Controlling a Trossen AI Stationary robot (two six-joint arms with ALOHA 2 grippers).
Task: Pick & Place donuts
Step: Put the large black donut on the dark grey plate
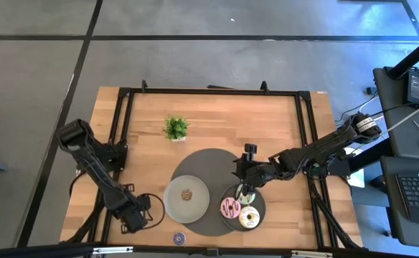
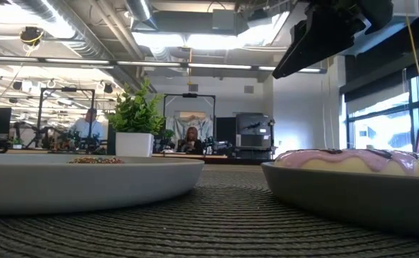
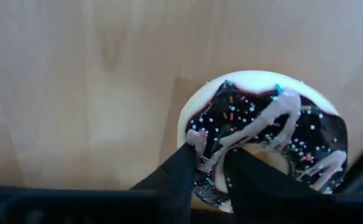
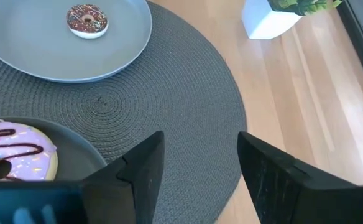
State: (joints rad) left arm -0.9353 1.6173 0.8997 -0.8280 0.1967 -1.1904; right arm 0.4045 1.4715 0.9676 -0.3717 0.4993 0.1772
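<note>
My left gripper is at the table's near left, shut on a dark sprinkled donut with pink drizzle, which the gripper hides in the high view. My right gripper is open and empty above the mat just behind the dark plate, which holds a pink-striped donut, a cream donut and a green donut. A tiny brown sprinkled donut lies on the light grey plate. A purple donut lies on the wood by the near edge. My left gripper pinches one side of the dark donut's ring between its two fingers. One finger is at the outer edge and the other is toward the hole. I cannot tell whether the donut rests on the wood or is lifted.
Both plates sit on a round dark woven mat. A small green potted plant stands on the wood behind the mat. A black frame runs along the table's edges. People and desks show far behind the table in the low view.
</note>
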